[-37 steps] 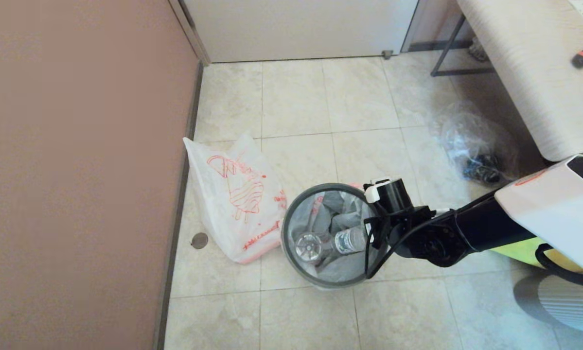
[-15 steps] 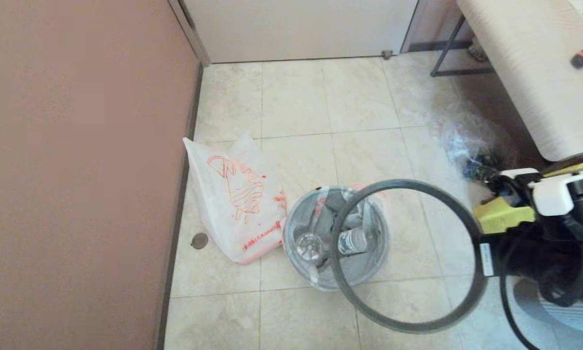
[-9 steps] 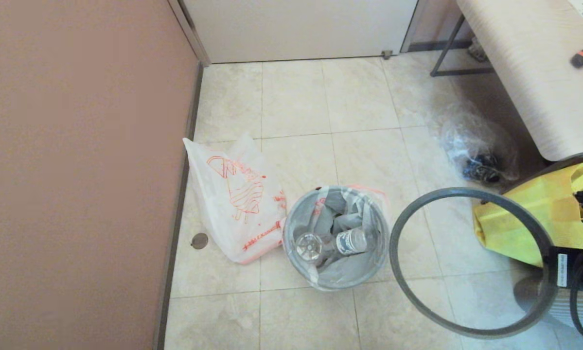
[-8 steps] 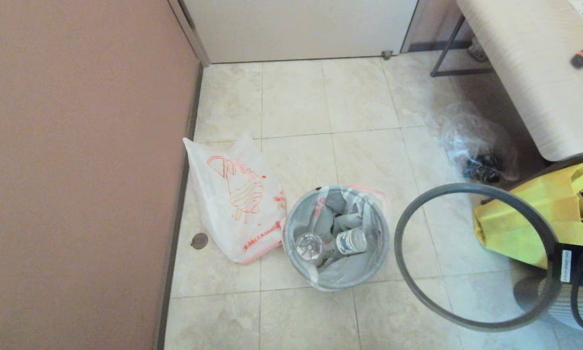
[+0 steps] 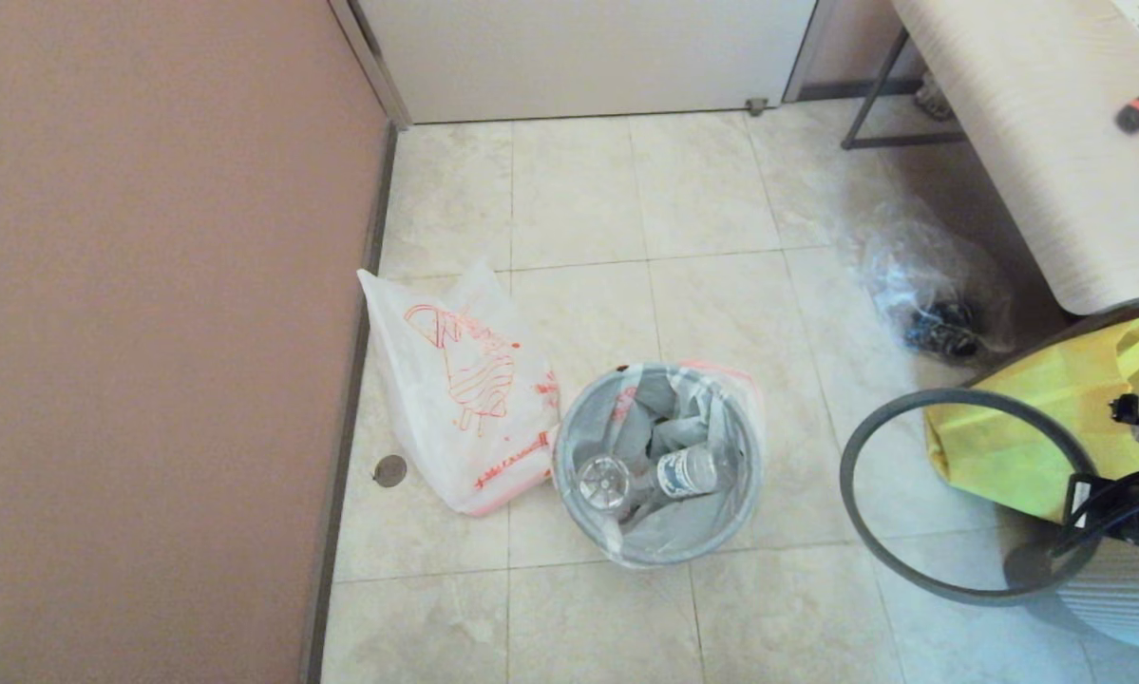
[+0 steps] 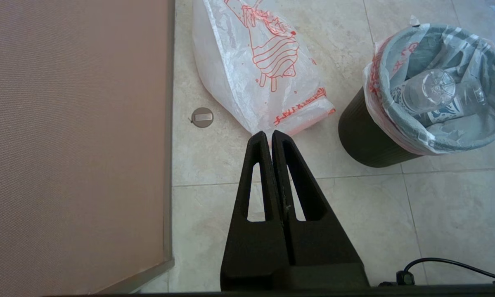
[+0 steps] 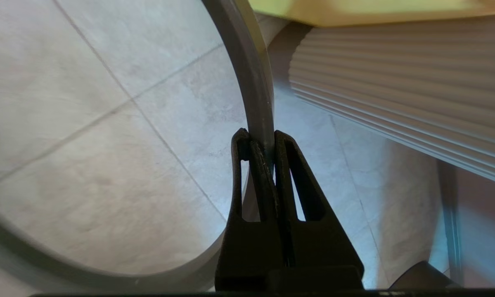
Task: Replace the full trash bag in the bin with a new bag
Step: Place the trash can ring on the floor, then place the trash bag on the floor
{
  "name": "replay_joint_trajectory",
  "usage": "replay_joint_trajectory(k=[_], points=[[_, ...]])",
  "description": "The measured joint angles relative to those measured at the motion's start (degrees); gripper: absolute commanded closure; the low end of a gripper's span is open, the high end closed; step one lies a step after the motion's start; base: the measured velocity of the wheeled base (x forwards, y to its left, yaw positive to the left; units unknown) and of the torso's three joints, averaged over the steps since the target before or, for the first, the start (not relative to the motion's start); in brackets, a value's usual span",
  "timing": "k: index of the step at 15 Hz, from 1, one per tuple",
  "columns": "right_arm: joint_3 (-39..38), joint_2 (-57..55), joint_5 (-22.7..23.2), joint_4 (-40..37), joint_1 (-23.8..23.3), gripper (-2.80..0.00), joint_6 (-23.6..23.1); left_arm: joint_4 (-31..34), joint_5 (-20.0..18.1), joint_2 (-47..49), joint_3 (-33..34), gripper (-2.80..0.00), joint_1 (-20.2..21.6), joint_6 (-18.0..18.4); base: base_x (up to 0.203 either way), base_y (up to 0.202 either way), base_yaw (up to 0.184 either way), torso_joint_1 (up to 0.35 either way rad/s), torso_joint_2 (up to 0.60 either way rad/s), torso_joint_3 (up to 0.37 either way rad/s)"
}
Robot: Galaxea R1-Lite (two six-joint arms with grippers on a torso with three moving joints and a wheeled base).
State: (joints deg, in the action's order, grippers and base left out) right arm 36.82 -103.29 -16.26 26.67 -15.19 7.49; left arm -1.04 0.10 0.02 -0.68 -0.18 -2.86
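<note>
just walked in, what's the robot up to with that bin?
It's partway through a bag swap. The right tool is shut on the dark grey hoop rim, held off to the right of the bin, near the yellow tote. The full trash bag, with bottles inside, sits in the bin, its edge folded over the top. The new bag lies on the floor beside the bin, untouched. The left tool is shut and holds nothing.
</note>
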Motion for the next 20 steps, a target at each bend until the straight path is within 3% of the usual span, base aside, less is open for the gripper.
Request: replay_joint_trajectory(k=[5, 9, 10, 15, 20], points=[[1.1, -18.2, -1.1, 14.7, 1.8, 0.00, -2.4, 0.0, 0.0, 0.0, 0.0, 0.00, 0.0, 0.0, 0.000, 0.000, 0.000, 0.000, 0.00, 0.000], [2.4, -30.5, -2.4, 23.7, 7.7, 0.00, -5.0, 0.0, 0.0, 0.0, 0.0, 0.00, 0.0, 0.0, 0.000, 0.000, 0.000, 0.000, 0.00, 0.000], [3.0, -32.9, -2.8, 25.7, 8.3, -2.80, -5.7, 0.0, 0.0, 0.0, 0.0, 0.00, 0.0, 0.0, 0.000, 0.000, 0.000, 0.000, 0.00, 0.000], [0.3, -38.7, -7.3, 37.2, 9.1, -2.80, -12.0, 0.0, 0.0, 0.0, 0.0, 0.00, 0.0, 0.0, 0.000, 0.000, 0.000, 0.000, 0.00, 0.000], [-13.1, -31.9, -7.4, 45.5, 9.2, -2.80, -14.9, 0.0, 0.0, 0.0, 0.0, 0.00, 0.0, 0.0, 0.000, 0.000, 0.000, 0.000, 0.00, 0.000]])
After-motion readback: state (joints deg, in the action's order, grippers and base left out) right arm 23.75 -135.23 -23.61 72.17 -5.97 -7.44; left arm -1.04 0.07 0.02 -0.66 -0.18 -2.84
